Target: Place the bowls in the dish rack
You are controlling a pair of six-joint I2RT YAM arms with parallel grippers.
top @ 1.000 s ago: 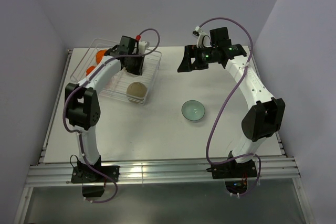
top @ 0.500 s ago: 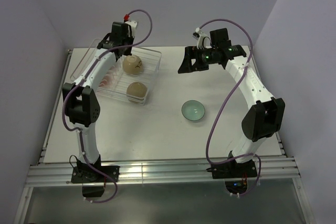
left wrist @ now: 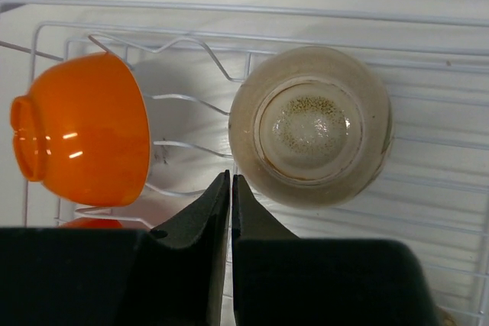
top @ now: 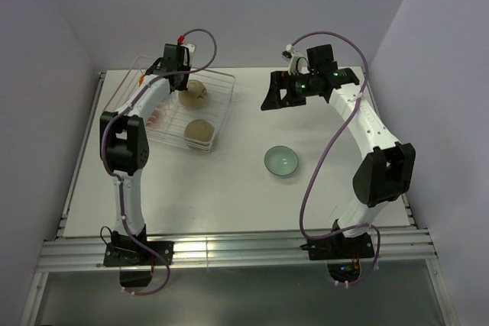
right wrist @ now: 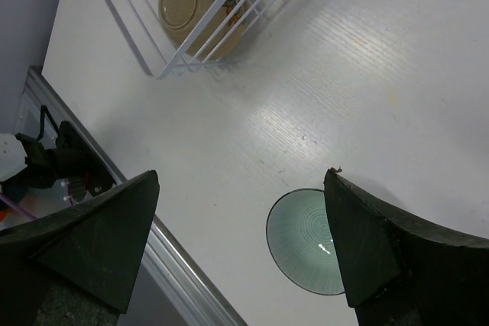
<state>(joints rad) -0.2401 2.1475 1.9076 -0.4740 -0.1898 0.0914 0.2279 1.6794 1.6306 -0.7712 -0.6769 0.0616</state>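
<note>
Teal bowl (top: 280, 161): round, no long axis, glazed, ringed inside, mouth up on white table (top: 229, 196), well apart from wire dish rack (top: 223, 109). Nearward of right end effector (top: 267, 97), spread wide, empty; right arm nearer. Left end effector (left wrist: 231, 188) pinched closed, empty, over rack, near speckled cream bowl (left wrist: 312, 124) and glossy orange bowl (left wrist: 84, 139).

From above we could not make out the orange bowl (left wrist: 84, 139): the left arm (top: 145, 101) covered the dish rack (top: 219, 97) toward 9 o'clock. In the right wrist view, the right finger (right wrist: 397, 250) hid the teal bowl (right wrist: 302, 238) at its 3 o'clock edge.
</note>
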